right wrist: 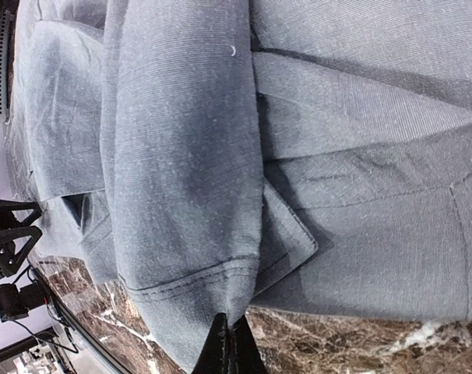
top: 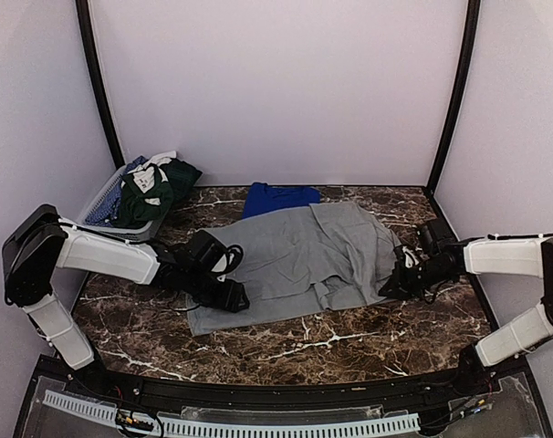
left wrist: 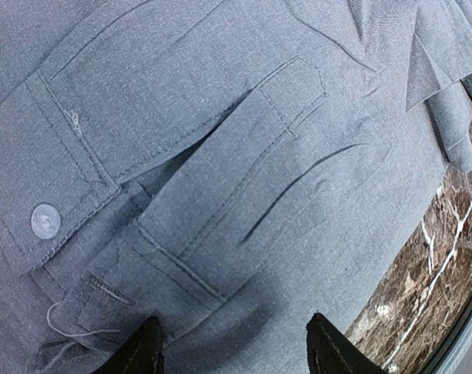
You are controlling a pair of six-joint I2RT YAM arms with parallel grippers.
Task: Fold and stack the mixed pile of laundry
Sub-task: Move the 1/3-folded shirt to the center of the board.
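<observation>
A light-grey polo shirt [top: 295, 255] lies spread across the marble table [top: 349, 347]. My left gripper [top: 233, 297] hovers over its near-left part. In the left wrist view the left gripper [left wrist: 234, 352] is open, its two dark fingertips [left wrist: 142, 351] apart above flat fabric near the placket and a white button [left wrist: 46, 220]. My right gripper [top: 392, 285] is at the shirt's right edge. In the right wrist view the right gripper [right wrist: 230, 347] is shut on the hemmed edge of a folded-over flap of the polo shirt [right wrist: 181, 179]. A folded royal-blue T-shirt [top: 278, 196] lies behind the polo.
A grey mesh basket [top: 101, 203] stands at the back left, holding dark-green and patterned garments [top: 153, 187]. Black frame posts and pale walls close in the table on three sides. Bare marble shows along the near edge.
</observation>
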